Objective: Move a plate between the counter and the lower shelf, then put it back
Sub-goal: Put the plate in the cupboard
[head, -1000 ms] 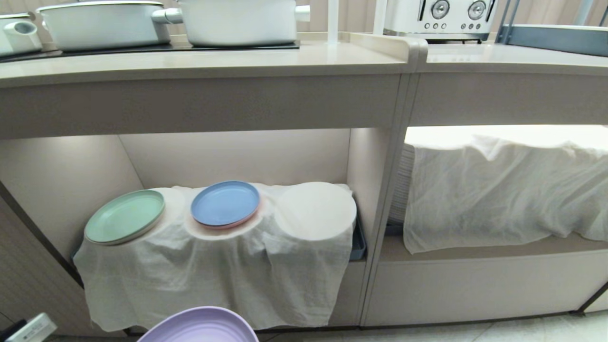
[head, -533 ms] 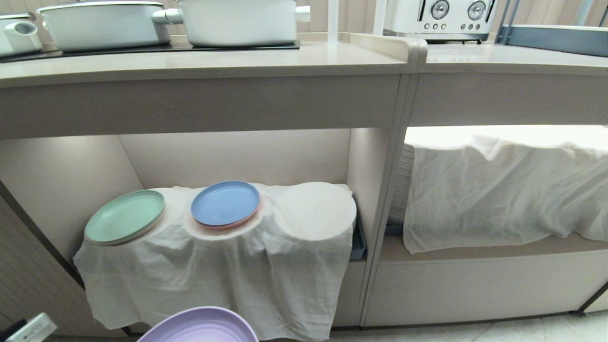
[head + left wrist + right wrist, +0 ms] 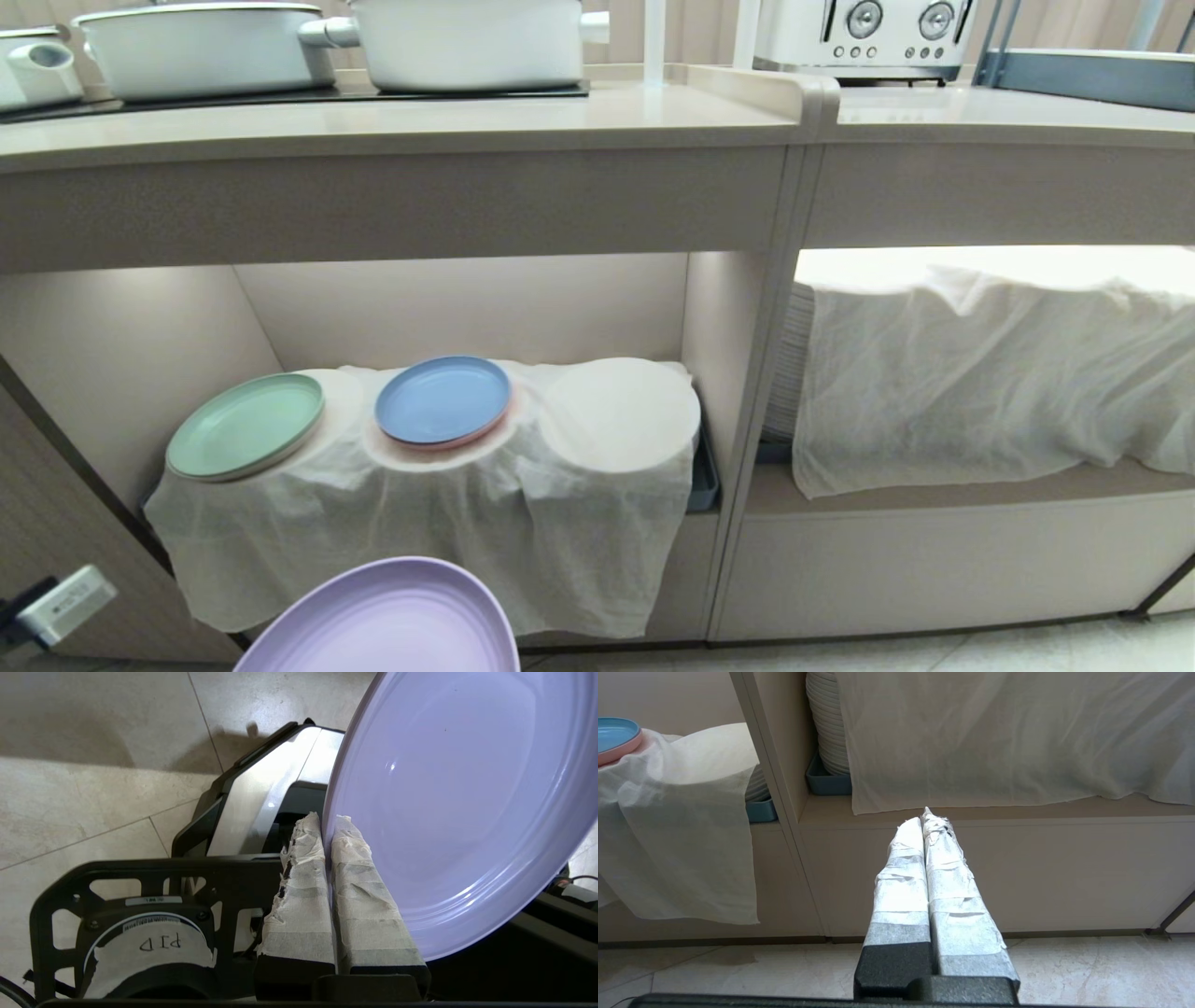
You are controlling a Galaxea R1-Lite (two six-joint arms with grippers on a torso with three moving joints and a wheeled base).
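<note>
Beige kitchen unit, lit lower shelf beneath the desk; lilac plate held low in front of it.

A white cloth drapes three humps on the lower shelf: a mint-green plate on one, a blue plate on the middle one, the third bare. The left hand pinches the plate's rim between its taped fingers, the plate tilted, hanging over the floor below shelf level, touching nothing else. The right hand is pressed together and empty, pointing at the neighbouring compartment. The plate looks light, stiff and smooth, likely plastic: unlikely to shatter, but its slick surface could slip or swing in a one-edge pinch. The raised rim is the sensible hold, with the fingers reaching well past the lip, and it should probably be levelled before setting down, since the soft cloth hump may let it slide.
</note>
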